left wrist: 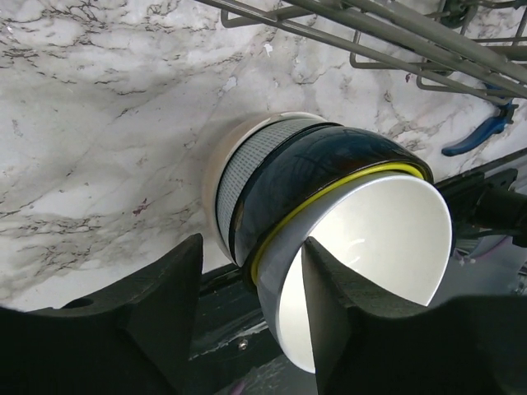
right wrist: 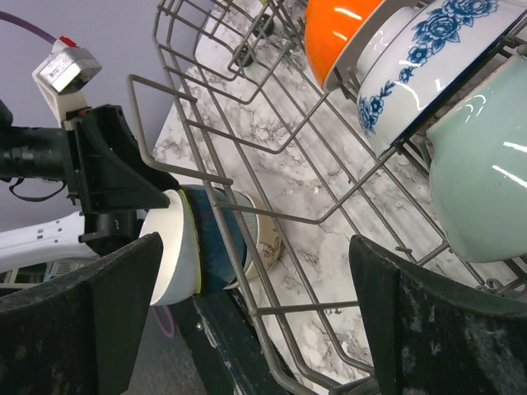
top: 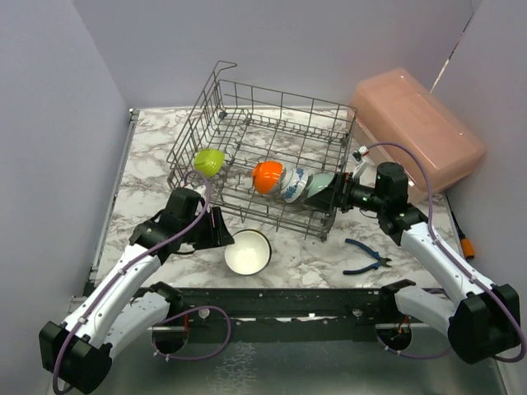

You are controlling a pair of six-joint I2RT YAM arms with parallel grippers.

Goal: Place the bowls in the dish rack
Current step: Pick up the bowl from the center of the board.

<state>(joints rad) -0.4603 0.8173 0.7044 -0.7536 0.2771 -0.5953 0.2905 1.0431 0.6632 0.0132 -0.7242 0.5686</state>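
Fingers (left wrist: 156, 321) of your left gripper (left wrist: 251, 255) stand partway open, straddling the rim of the white bowl (left wrist: 329, 164), one finger inside it and one outside. A sliver of gap shows on the outer side, so it looks not yet clamped. Straddling the wall is likely the point: a thin rim gives a two-finger grip its purchase.

That bowl tops a nested stack of bowls (top: 247, 251) on the marble table (top: 148, 164), at 6 o'clock from the dish rack (top: 284, 92) and just beside its front edge. It is glossy, with a white inside. Below it sit a dark teal bowl with a yellow-green lip, a grey ribbed bowl and a cream one.

Your right gripper (top: 333, 193) is spread wide and holds nothing, hovering at the rack's 4 o'clock corner near the mint green bowl (top: 317, 188).

Inside the grey wire rack, four smooth bowls stand on edge, propped by the upright tines: a lime green bowl (top: 209, 160) at 9 o'clock, then an orange bowl (top: 267, 176), a blue-patterned white bowl (top: 292, 184) and the mint one, packed side by side.

A pink translucent box (top: 416, 132) lies at 2 o'clock, and blue-handled pliers (top: 366, 257) at 5 o'clock.
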